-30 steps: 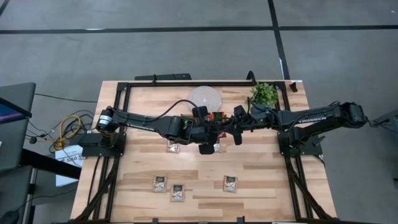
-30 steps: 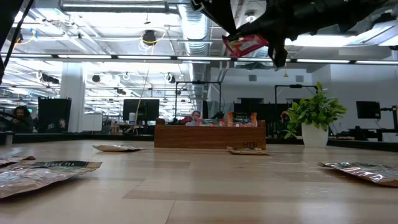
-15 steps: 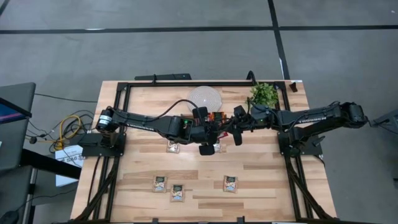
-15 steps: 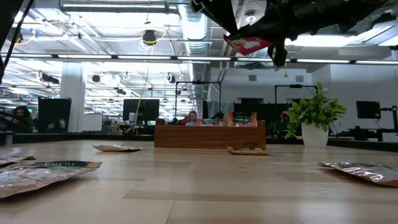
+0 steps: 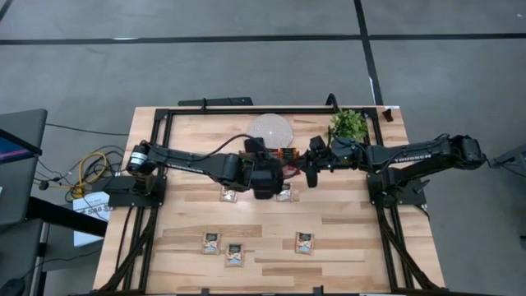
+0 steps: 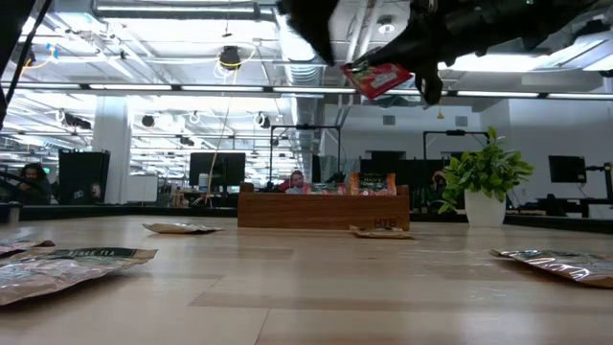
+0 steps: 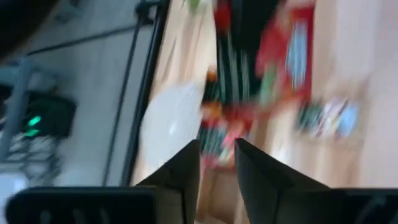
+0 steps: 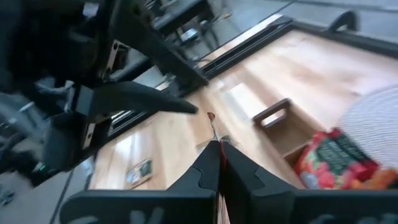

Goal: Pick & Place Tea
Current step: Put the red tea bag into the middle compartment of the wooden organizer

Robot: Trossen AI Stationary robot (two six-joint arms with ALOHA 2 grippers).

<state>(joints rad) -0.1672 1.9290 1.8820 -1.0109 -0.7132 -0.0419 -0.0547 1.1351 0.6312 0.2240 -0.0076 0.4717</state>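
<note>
A red tea sachet [image 6: 378,79] hangs high above the table with my right gripper [image 8: 219,144] shut on it; the right wrist view shows it edge-on as a thin strip. My left gripper [image 7: 217,144] stands open just beside it, toward the table's left, with nothing between its fingers. The brown wooden tray [image 6: 321,209] stands at the table's far middle with red sachets [image 8: 336,158] upright in it. More tea sachets lie flat on the table: two near the middle [image 5: 228,194] [image 5: 284,194] and three near the front [image 5: 212,241] [image 5: 235,253] [image 5: 305,242]. My right gripper pinches the red sachet between its two fingers at one edge [image 6: 406,69]. The fingers come at it roughly level from the table's right. The sachet sticks out past the fingertips, tilted, lifted clear of the table and the tray.
A round pale mat [image 5: 271,127] lies at the far edge and a small potted plant [image 5: 348,125] stands at the far right. A black frame [image 5: 246,111] runs round the tabletop. Both arms meet above the tray.
My left gripper has opened and let go of the red sachet, then tipped downward and drawn back a little toward the table's left. The sachet stays high above the table in my right gripper and has tilted slightly.
</note>
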